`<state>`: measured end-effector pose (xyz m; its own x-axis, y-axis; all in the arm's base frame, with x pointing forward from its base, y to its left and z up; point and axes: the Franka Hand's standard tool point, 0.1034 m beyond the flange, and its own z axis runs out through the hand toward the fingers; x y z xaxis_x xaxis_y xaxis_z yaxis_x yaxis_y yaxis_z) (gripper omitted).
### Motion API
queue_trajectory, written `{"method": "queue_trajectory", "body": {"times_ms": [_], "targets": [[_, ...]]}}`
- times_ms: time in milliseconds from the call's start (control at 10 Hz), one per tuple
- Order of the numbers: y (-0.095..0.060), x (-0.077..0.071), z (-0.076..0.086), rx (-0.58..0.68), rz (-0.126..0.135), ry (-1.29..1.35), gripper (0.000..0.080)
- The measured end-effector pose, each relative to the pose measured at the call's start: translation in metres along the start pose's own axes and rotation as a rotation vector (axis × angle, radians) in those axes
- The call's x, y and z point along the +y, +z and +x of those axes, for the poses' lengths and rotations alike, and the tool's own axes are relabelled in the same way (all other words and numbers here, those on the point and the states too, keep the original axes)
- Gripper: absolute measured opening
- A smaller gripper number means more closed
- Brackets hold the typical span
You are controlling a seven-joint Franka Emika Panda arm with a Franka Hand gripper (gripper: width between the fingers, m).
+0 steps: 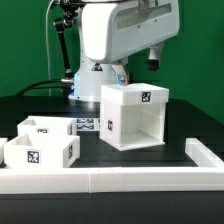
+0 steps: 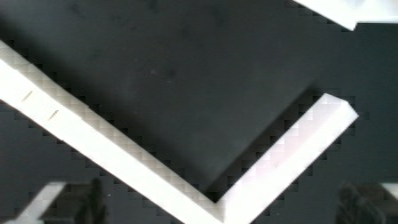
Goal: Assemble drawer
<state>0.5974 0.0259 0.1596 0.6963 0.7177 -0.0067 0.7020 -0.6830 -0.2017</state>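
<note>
A black counter point(image 1: 190, 125) carries the white plastic open-fronted cube housing point(image 1: 135, 115), with two small white open-topped trays point(image 1: 40, 152) near it. The end effector point(image 2: 217, 203) hangs empty, fingers apart; it should probably grip one tray wall squarely.

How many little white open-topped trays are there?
2. Both sit at the exterior view's left: the nearer tray in front, the farther tray just behind it. The cube housing could hide others.
</note>
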Motion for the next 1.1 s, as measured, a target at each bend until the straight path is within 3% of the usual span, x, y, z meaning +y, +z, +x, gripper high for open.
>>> {"method": "queue_trajectory", "body": {"times_ms": [600,800,1000,1100], "targets": [[0.001,0.0,0.0,0.0,-0.001,-0.006,0.065],[0.002,-0.009,0.0,0.055,-0.077,0.021,0.065],[0.009,-0.028,-0.004,0.094,-0.12,0.152,0.065],[0.013,-0.033,-0.007,0.1,-0.124,0.197,0.065]]}}
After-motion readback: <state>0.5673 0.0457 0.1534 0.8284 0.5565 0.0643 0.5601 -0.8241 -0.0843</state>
